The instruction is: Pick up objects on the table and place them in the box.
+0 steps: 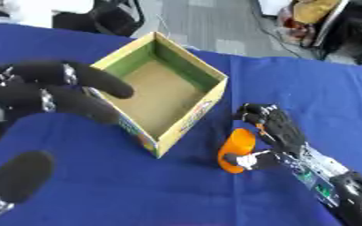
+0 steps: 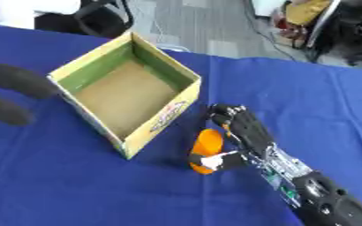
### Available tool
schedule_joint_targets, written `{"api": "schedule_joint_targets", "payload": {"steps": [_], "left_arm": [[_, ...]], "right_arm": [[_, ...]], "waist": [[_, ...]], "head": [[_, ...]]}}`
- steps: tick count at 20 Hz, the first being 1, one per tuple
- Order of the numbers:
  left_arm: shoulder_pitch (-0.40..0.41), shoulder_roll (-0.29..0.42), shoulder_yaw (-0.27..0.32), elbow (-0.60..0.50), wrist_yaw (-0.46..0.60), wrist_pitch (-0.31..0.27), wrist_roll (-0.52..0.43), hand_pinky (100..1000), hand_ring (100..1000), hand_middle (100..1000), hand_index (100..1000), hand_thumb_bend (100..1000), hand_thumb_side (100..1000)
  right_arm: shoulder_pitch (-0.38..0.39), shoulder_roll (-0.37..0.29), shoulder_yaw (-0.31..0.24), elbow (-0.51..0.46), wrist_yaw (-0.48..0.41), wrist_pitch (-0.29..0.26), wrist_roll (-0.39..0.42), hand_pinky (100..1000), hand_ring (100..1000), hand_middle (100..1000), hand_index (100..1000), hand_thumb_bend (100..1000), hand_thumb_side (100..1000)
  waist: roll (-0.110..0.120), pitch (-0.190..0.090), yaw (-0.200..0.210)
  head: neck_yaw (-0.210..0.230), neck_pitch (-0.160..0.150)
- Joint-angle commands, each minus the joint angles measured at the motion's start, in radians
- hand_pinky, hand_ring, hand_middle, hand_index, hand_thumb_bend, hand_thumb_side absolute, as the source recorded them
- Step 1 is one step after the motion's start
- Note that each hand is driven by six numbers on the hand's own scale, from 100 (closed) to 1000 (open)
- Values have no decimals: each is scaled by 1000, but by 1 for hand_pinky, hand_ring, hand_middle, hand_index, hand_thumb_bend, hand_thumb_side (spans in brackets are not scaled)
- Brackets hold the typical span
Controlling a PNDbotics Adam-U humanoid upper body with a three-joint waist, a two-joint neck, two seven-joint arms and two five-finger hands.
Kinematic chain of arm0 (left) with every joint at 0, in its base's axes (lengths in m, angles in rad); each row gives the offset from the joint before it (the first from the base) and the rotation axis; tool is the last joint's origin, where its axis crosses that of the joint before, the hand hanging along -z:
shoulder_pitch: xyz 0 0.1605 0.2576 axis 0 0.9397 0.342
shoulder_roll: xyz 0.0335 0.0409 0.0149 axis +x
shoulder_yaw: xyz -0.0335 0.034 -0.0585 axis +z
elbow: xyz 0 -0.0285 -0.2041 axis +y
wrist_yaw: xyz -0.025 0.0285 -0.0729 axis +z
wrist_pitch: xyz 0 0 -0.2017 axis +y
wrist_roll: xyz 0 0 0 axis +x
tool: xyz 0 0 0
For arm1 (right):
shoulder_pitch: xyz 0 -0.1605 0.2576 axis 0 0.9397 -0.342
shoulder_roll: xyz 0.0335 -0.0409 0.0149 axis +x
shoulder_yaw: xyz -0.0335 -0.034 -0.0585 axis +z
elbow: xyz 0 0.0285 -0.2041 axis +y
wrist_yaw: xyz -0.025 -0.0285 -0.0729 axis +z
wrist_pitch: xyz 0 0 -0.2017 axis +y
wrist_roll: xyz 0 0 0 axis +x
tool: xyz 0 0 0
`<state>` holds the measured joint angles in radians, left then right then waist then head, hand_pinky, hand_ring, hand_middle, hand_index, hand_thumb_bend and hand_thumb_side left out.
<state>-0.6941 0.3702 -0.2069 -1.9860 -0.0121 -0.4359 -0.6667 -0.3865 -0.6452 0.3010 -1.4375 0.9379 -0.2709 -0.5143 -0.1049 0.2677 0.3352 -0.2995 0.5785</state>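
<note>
The worktop (image 2: 76, 185) has a blue cover. On it stands an open cardboard box (image 1: 186, 66), turned with one corner toward the robot; the inside is brown with green walls, and nothing shows in it. It stands toward the far edge of the worktop, a little to the left of the middle.

Just beside the near right wall of the box there is an orange object (image 1: 236, 149), rounded and upright on the cover. The right robot hand (image 2: 242, 132) is closed around it: the fingers curl over its right side and the thumb presses at its lower part.

The left robot hand (image 1: 41, 97) hangs near the left edge, close to the camera, with fingers loosely spread and holding nothing, just beside the left wall of the box.
</note>
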Motion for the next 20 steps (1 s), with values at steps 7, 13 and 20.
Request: {"api": "schedule_joint_targets", "payload": {"steps": [7,13,20], "left_arm": [[-27,-4,-1,-14,7,-238,-240,839,811,831,832,100,958],[-36,-11,-3,-14,11,-235,-240,839,811,831,832,100,957],[-40,-12,-5,-14,14,-233,-240,838,811,830,832,100,956]], "right_arm": [[-29,17,20,26,-172,-18,93,100,508,689,857,836,920],[-36,17,22,25,-187,-18,117,100,492,670,839,840,911],[-38,25,20,20,-232,-14,72,100,210,364,456,804,797]], "waist": [[2,-12,8],[0,-9,16],[-4,-9,19]], "head": [[3,-19],[2,-25],[4,-29]]}}
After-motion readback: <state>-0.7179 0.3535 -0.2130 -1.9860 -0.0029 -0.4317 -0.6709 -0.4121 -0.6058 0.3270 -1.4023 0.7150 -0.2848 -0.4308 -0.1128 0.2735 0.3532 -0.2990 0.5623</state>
